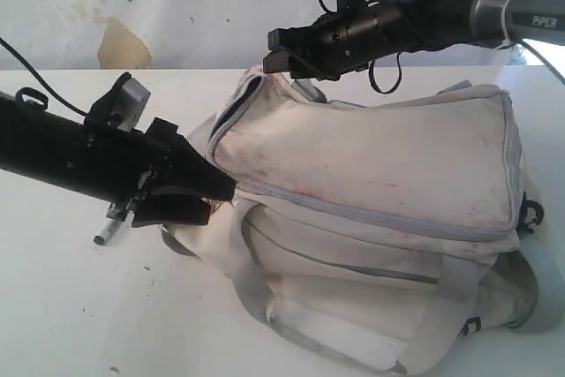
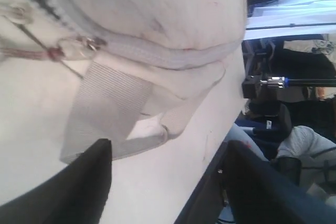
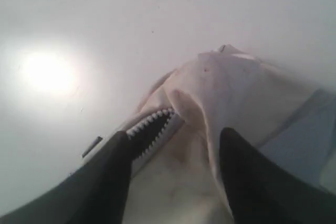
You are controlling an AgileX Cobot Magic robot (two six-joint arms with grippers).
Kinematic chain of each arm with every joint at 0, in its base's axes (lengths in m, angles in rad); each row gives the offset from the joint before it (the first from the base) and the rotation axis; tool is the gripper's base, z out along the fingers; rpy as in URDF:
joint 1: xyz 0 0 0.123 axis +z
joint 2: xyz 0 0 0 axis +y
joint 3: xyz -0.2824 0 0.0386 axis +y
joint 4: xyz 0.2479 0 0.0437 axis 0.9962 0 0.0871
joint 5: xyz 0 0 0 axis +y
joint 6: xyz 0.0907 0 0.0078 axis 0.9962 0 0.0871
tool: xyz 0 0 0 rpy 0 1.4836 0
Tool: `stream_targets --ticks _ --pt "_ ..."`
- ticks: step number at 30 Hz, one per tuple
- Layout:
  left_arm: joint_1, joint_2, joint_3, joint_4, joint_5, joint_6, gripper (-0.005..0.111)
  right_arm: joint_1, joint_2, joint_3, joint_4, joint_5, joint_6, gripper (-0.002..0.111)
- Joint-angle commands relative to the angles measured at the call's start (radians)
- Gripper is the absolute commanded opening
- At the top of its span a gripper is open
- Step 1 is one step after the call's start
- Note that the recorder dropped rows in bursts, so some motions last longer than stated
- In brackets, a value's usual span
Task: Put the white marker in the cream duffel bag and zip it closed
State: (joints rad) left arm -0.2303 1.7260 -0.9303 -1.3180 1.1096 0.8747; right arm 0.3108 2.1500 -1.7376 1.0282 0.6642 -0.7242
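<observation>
The marker (image 1: 103, 237) is seen near the left edge, slanted towards the bag (image 1: 380, 156), just behind the left gripper (image 1: 216, 198), which is spread; the right gripper (image 1: 269, 50), also spread, is farther.

white marker (image 1: 104, 237) mostly hidden behind left arm (image 1: 71, 156), cream duffel bag (image 1: 380, 165) cropped at frame edge
</observation>
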Motion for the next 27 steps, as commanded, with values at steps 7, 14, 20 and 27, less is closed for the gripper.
stream_targets --ticks 7,14,20,27 --pt "0.089 -0.015 -0.149 0.111 -0.070 -0.182 0.066 -0.005 -0.138 -0.007 -0.321 0.215 0.180 0.005" --pt "0.091 0.033 -0.206 0.113 -0.133 -0.257 0.066 -0.003 -0.236 0.007 -0.472 0.294 0.395 0.000" --pt "0.091 0.127 -0.287 0.116 -0.102 -0.315 0.066 0.016 -0.337 0.121 -0.506 0.322 0.418 0.000" --pt "0.089 0.218 -0.352 0.108 -0.032 -0.365 0.066 0.092 -0.434 0.233 -0.509 0.286 0.418 0.000"
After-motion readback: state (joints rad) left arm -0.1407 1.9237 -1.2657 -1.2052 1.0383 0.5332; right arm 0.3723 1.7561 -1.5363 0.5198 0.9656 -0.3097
